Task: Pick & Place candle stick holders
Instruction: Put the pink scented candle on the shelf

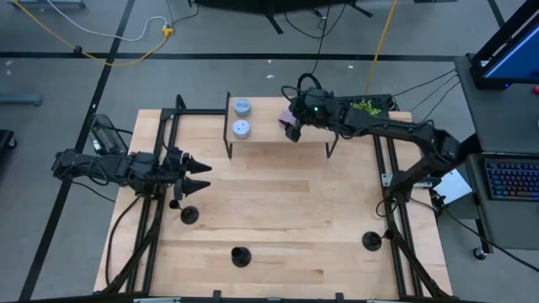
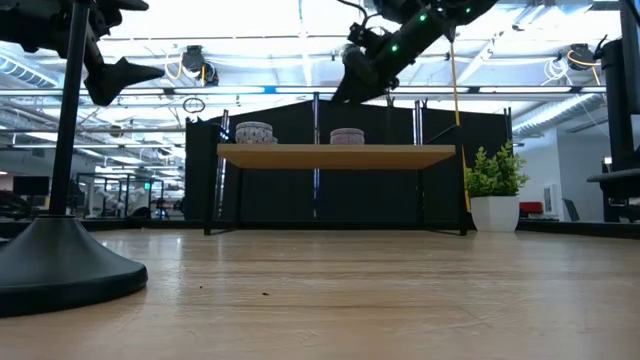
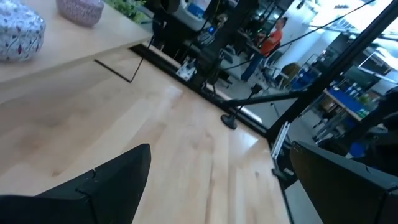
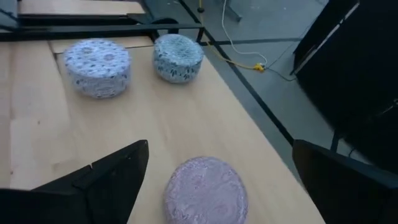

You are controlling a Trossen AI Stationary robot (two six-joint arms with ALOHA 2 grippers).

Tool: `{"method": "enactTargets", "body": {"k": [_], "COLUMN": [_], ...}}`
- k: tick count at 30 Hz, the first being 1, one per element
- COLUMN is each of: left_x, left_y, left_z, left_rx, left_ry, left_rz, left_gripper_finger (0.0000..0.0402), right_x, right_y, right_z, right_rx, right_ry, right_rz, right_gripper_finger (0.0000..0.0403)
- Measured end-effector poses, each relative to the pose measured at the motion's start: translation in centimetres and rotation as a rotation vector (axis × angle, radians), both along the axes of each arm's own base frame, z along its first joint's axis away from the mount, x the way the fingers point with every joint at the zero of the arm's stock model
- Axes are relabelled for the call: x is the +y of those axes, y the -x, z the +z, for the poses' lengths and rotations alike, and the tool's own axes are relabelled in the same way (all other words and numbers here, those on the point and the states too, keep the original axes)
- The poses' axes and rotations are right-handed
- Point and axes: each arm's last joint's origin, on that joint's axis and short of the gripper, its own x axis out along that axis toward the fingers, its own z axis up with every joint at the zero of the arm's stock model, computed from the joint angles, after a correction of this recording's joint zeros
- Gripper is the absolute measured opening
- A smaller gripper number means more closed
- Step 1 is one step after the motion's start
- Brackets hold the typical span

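Note:
Three matte-black candle stick holders stand upright on their disc bases on the wooden table: one near left, one near middle, one near right. The middle one also looms in the low view. My left gripper is open and empty, above the table just beyond the near-left holder. My right gripper is open and hovers over a lilac tin on the raised shelf. Its fingers stand to either side above the tin without touching it.
A white tin and a blue tin sit on the shelf to the lilac tin's left. Black frame rails run along the table's left and right sides. A potted plant stands at the far right.

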Motion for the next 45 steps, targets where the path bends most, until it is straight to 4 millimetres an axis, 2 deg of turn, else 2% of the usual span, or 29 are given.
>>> {"method": "enactTargets", "body": {"k": [6,15,20,24,27,31,37,45], "left_x": [0.0,0.3,0.2,0.0,-0.1,-0.4,-0.4,1.5], "left_y": [0.0,-0.1,-0.8,-2.0,-3.2,-5.1,-8.1,-13.8], "left_z": [0.4,1.4,1.6,1.6,2.3,3.7,6.7,10.7], "left_rx": [-0.040,-0.147,-0.165,-0.107,-0.066,-0.006,0.157,0.297], "left_ry": [0.006,0.089,0.060,0.053,0.038,-0.005,-0.088,-0.169], "left_rz": [0.000,0.095,0.117,0.118,0.119,0.116,0.145,0.240], "left_gripper_finger": [0.0392,0.0392,0.0392,0.0392,0.0392,0.0392,0.0392,0.0392], "right_x": [0.6,1.0,1.2,1.7,2.3,3.7,6.3,8.4], "right_y": [0.8,1.1,1.6,2.5,3.7,6.5,11.0,15.6], "right_z": [1.1,0.8,0.6,1.6,2.0,2.1,0.4,-2.1], "right_rx": [-0.041,-0.070,-0.042,-0.067,-0.117,-0.239,-0.425,-0.603], "right_ry": [-0.035,-0.166,-0.210,-0.240,-0.256,-0.266,-0.289,-0.295], "right_rz": [-0.014,-0.079,-0.096,-0.087,-0.099,-0.105,-0.044,0.031], "right_gripper_finger": [0.0389,0.0389,0.0389,0.0389,0.0389,0.0389,0.0389,0.0389]}}
